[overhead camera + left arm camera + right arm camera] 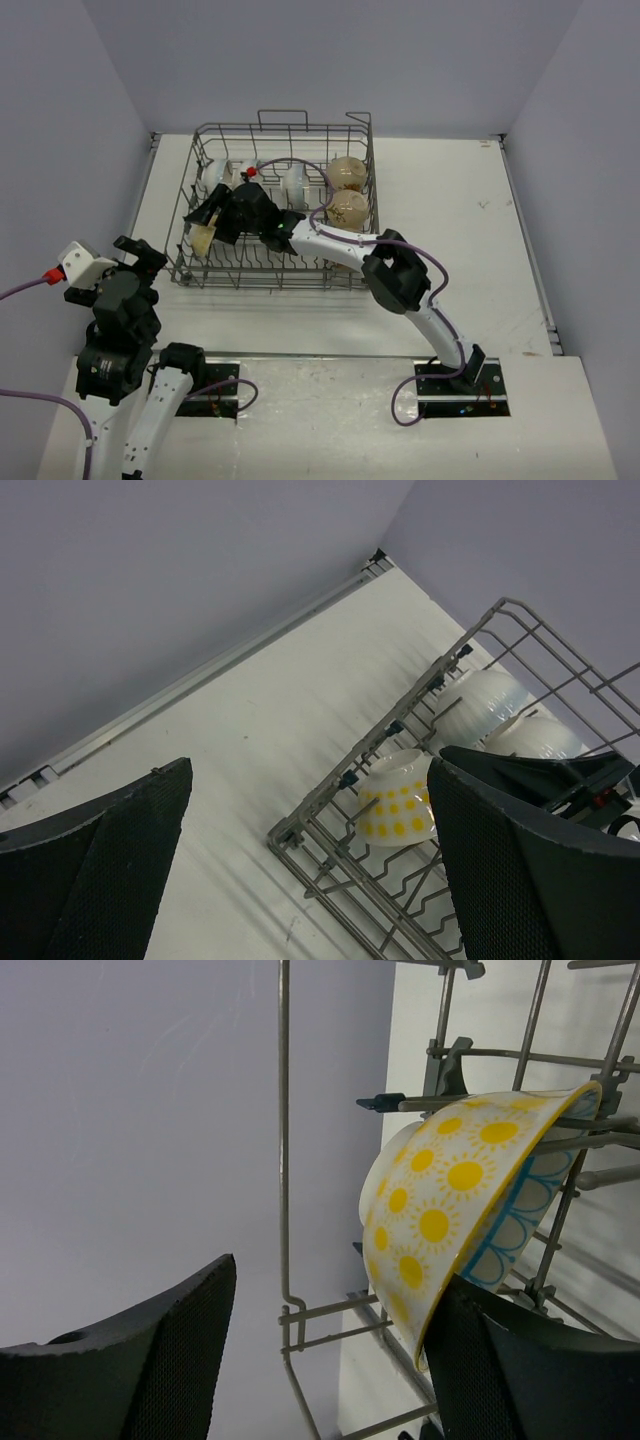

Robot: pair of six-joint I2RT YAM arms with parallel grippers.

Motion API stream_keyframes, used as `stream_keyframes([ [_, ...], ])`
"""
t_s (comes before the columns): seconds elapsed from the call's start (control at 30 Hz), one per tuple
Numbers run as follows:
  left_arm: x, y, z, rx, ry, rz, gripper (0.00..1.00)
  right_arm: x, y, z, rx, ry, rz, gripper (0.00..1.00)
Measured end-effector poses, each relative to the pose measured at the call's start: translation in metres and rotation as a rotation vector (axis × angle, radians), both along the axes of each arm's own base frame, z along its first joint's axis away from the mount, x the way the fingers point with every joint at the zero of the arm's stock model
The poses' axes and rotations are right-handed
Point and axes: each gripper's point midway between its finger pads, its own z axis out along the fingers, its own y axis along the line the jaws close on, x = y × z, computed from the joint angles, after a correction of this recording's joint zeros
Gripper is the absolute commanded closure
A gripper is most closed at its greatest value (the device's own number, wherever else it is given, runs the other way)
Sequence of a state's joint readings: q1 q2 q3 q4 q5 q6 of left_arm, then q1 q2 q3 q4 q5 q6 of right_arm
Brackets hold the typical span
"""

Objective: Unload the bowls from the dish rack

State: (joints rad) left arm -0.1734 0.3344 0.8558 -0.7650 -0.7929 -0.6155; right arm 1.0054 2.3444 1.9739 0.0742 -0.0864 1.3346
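The bowls [347, 207] all lie inside the dish rack [270, 276], which stands on the white table [480, 260] at upper centre of the top view. From there I count two tan bowls [347, 172] at the right end. There are white bowls [297, 183] along the far row, and the yellow-patterned bowl [205, 240] at the left end is half hidden under my right gripper [207, 220].

That view does not tell me how the jaws stand, but the right wrist view does. There the yellow-patterned bowl [440, 1210] leans on edge against the dish rack [284, 1160] in the right half of the frame. Its rim is just beside one finger [520, 1360], and the other finger [160, 1360] stands well clear at lower left. So the right gripper [335, 1285] is spread wide about the rim and has not clamped it. I cannot tell whether the near finger touches.

The left gripper [140, 258] sits at lower left of the top view, off the rack. In its own wrist view the left gripper [310, 775] is fully spread with bare table [250, 760] and part of the dish rack showing between the fingers. At right is a corner of the dish rack [330, 838] holding the yellow-patterned bowl [397, 805], with white bowls [485, 705] behind it.
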Motion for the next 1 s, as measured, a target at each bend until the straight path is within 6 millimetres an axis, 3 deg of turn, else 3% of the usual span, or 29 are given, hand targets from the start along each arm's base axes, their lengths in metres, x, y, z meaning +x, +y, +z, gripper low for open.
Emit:
stream_keyframes([
  [0.17, 0.000, -0.001, 0.000, 0.000, -0.002, -0.005, 0.00, -0.001, 0.002, -0.013, 0.002, 0.030, 0.019, 0.30],
  [0.27, 0.000, -0.001, 0.000, 0.000, -0.003, -0.005, 0.00, 0.003, 0.002, -0.015, 0.012, 0.041, 0.021, 0.46],
  [0.47, -0.001, -0.001, 0.001, -0.001, -0.006, -0.005, 0.00, 0.005, -0.002, -0.024, 0.050, 0.060, 0.036, 0.53],
  [0.63, 0.000, -0.001, 0.001, -0.001, -0.006, -0.006, 0.00, 0.003, 0.000, -0.019, 0.103, 0.050, 0.052, 0.68],
  [0.67, 0.000, -0.001, 0.001, -0.001, -0.006, -0.006, 0.00, 0.001, 0.000, -0.018, 0.117, 0.047, 0.060, 0.75],
  [0.73, 0.000, -0.001, 0.001, -0.001, -0.006, -0.006, 0.00, 0.000, 0.000, -0.018, 0.134, 0.047, 0.066, 0.76],
  [0.93, 0.000, -0.001, 0.001, -0.001, -0.006, -0.006, 0.00, 0.003, -0.003, -0.016, 0.184, 0.034, 0.070, 0.98],
  [1.0, 0.000, -0.001, 0.001, -0.001, -0.006, -0.006, 0.00, 0.004, -0.004, -0.014, 0.200, 0.033, 0.074, 1.00],
])
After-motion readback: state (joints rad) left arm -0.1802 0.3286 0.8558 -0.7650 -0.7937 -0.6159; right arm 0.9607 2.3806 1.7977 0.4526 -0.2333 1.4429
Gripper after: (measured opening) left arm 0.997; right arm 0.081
